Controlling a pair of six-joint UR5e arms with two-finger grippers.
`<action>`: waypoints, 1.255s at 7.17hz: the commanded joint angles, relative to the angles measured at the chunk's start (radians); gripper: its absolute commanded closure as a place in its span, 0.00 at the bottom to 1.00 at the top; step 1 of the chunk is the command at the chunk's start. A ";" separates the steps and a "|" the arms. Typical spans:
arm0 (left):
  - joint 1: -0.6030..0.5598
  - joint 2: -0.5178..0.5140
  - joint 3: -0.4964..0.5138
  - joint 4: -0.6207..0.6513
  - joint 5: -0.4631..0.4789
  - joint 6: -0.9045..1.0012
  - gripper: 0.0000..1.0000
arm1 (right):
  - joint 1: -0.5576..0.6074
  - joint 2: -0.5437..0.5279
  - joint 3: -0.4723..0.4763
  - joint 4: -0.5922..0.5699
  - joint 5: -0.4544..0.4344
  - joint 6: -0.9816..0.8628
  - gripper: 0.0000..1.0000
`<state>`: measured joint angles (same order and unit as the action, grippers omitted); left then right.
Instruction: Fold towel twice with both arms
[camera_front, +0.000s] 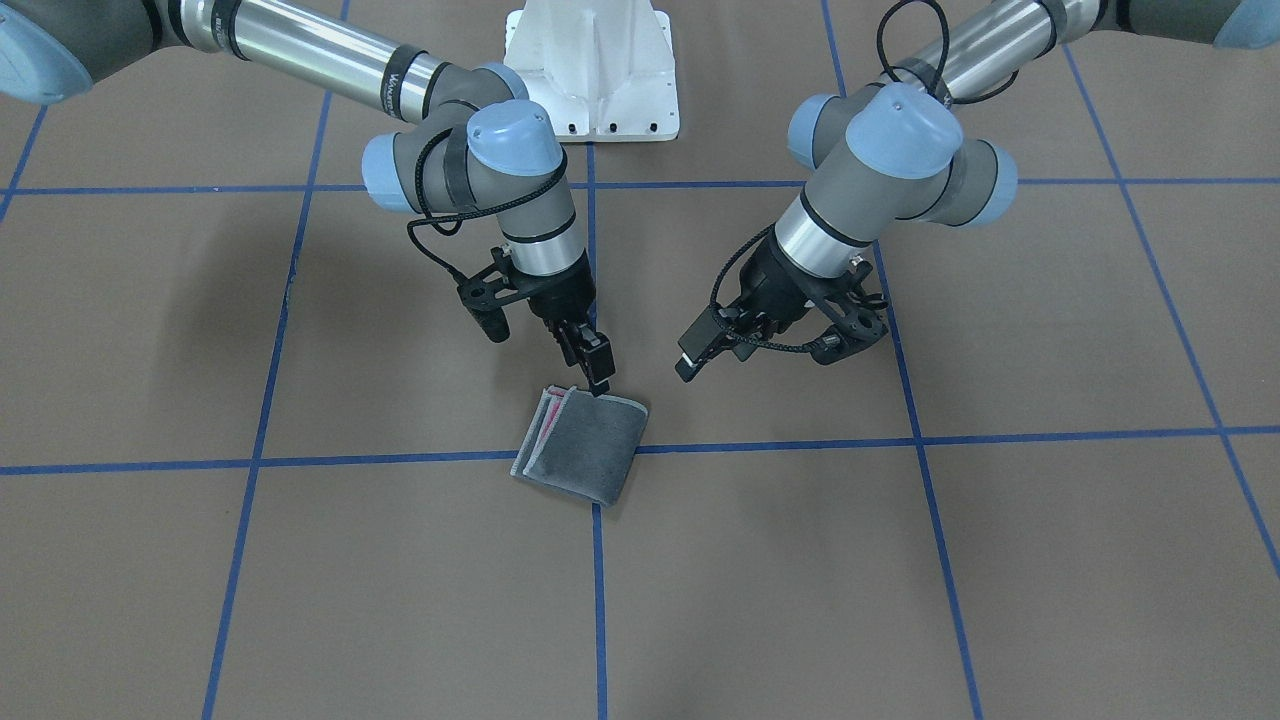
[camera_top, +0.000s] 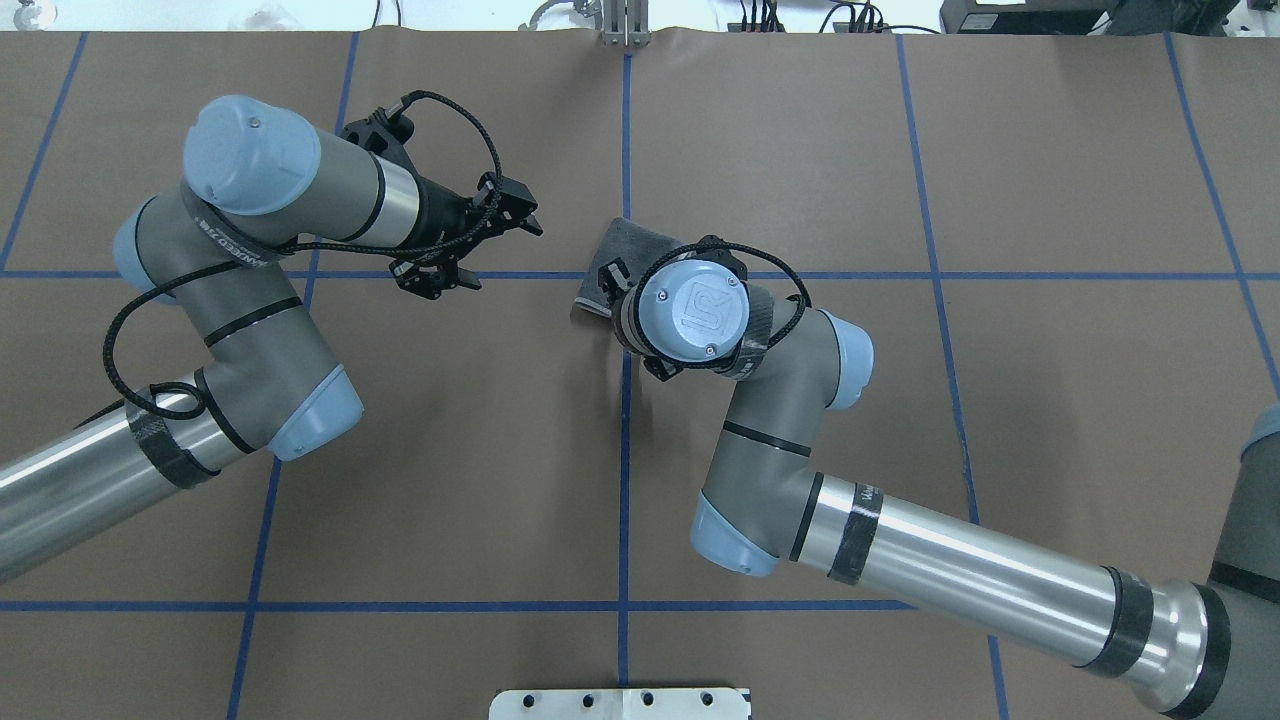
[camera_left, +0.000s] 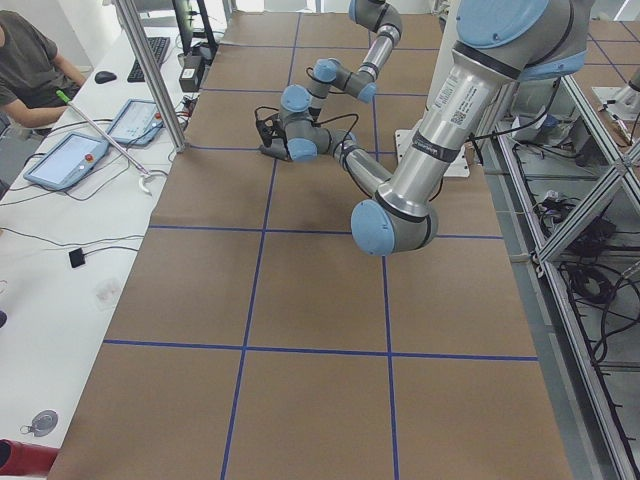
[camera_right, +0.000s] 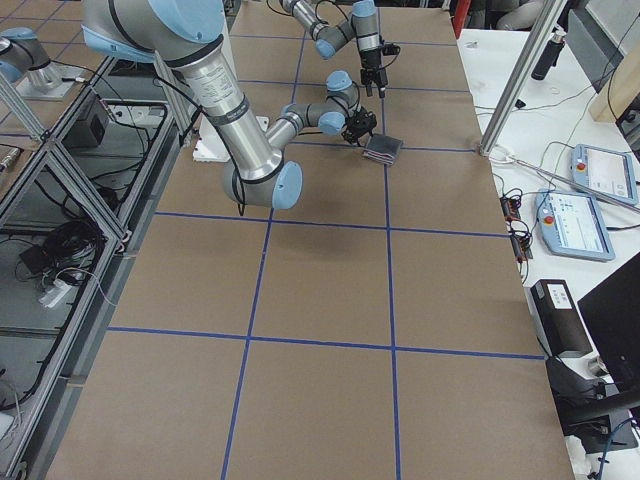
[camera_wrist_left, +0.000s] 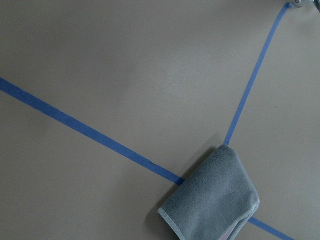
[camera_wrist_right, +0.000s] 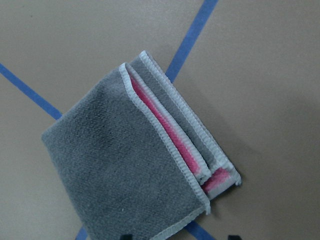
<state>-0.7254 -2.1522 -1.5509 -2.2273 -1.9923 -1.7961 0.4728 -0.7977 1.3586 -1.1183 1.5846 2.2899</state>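
Two arms over the brown table (camera_front: 300, 600); entries follow the overhead view, left to right.

1. Left arm (camera_top: 250, 330): elbow bent, wrist reaching towards the table's middle. Left gripper (camera_top: 520, 212) hangs above the bare table, tilted towards the towel and well apart from it. The jaws appear wide open with nothing between them. No finger shows in its wrist camera, only the towel at the lower right, lying across a tape line.

2. Towel (camera_front: 590, 445): flat on the table where two blue tape lines (camera_front: 780, 443) cross. It is folded to a quarter, grey face outward. Pink inner layers and the light stitched border show along the open edges, which face the robot's right. One rounded folded corner points towards the left gripper.

3. Right arm (camera_top: 780, 470): wrist held at a slant over the towel, hiding part of it from overhead. Right gripper (camera_front: 598, 378) slants down at the towel's edge nearest the robot. Contact with the cloth cannot be judged. Its wrist camera catches two dark fingertips (camera_wrist_right: 128, 236) apart at the bottom rim, so the jaws are partly open and grip nothing.
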 joint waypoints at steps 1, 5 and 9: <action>0.001 0.000 0.000 0.000 0.001 0.000 0.00 | 0.001 0.000 -0.004 -0.014 0.000 -0.003 0.45; 0.003 -0.002 0.000 0.000 0.003 -0.005 0.00 | 0.003 0.002 -0.004 -0.054 -0.002 0.014 0.45; 0.003 -0.002 0.002 0.000 0.003 -0.005 0.00 | 0.007 0.002 -0.004 -0.075 -0.002 0.014 0.48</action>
<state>-0.7225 -2.1537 -1.5500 -2.2274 -1.9896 -1.8007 0.4783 -0.7965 1.3545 -1.1871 1.5831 2.3039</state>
